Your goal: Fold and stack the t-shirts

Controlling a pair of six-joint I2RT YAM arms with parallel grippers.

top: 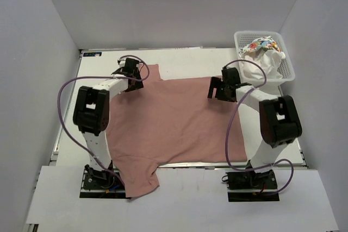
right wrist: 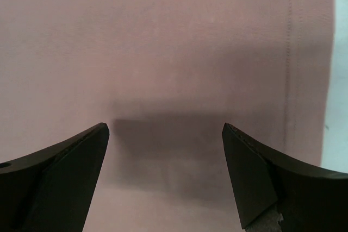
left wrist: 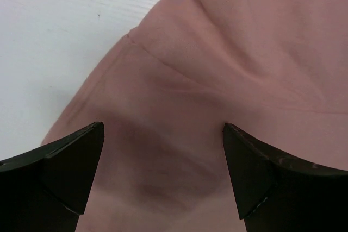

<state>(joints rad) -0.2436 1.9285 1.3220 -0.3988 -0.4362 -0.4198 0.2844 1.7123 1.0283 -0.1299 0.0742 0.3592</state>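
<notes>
A dusty pink t-shirt [top: 174,123] lies spread flat across the table, one sleeve hanging over the near edge at the left. My left gripper [top: 130,74] is open just above the shirt's far left part, with a seam and the cloth's edge [left wrist: 130,36] ahead of its fingers [left wrist: 70,172]. My right gripper [top: 220,89] is open just above the shirt's far right part, near its stitched hem [right wrist: 291,52]. Neither holds cloth. More t-shirts, white and one with a multicoloured print [top: 261,47], lie bunched in the basket.
A white plastic lattice basket [top: 287,58] stands at the far right corner. The white table [top: 190,58] shows beyond the shirt and along its sides. Grey walls enclose the table on three sides.
</notes>
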